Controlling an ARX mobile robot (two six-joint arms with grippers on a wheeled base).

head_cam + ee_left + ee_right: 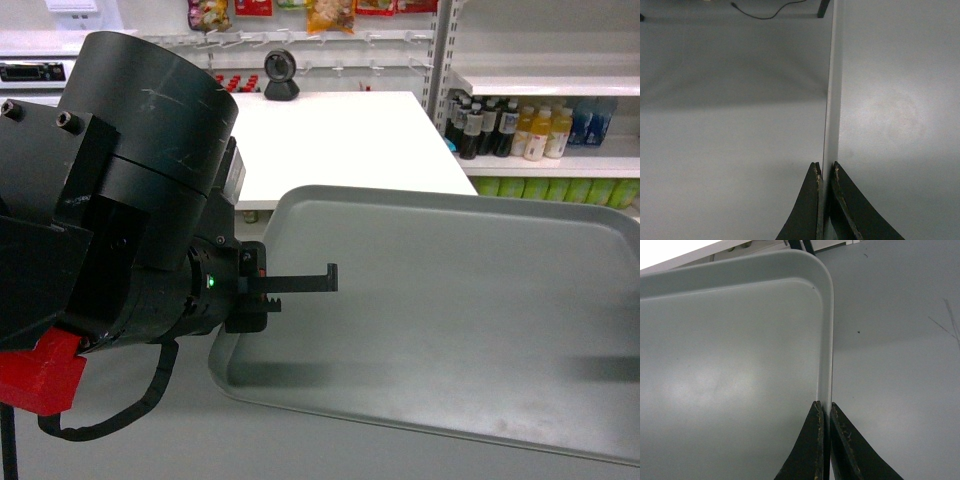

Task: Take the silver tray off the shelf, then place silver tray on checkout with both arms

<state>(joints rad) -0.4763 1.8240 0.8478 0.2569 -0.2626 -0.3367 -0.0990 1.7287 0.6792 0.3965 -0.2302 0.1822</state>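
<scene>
Pinching one silver tray [450, 300] by opposite rims: left end effector [825, 200], right end effector [825, 440].

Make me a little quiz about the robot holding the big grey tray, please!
1. True or false: the left gripper is clamped on the rim of the silver tray.
2. What stands on the shelf at the right of the head view? A) drink bottles B) shoes C) books
3. Fill in: the right gripper pinches the tray's ____.

Key: 1 true; 2 A, the bottles; 3 rim.
</scene>
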